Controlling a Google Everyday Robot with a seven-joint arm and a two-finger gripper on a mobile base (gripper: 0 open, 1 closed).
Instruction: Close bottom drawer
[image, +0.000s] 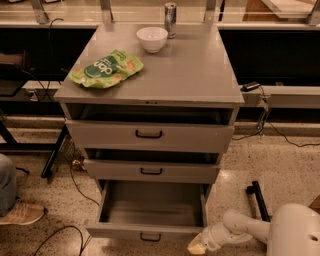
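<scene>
The bottom drawer (150, 231) is the lowest of three grey drawers and stands pulled far out, its inside empty, with a small black handle on its low front panel. My gripper (196, 246) sits at the frame's bottom edge, at the right end of that front panel, close to or touching its corner. The white arm (240, 227) reaches in from the lower right.
The middle drawer (151, 171) and the top drawer (149, 135) are slightly open. On the cabinet top (200, 75) lie a green snack bag (106, 68), a white bowl (152, 38) and a can (170, 19). Cables and a person's shoe (20, 213) are on the floor at left.
</scene>
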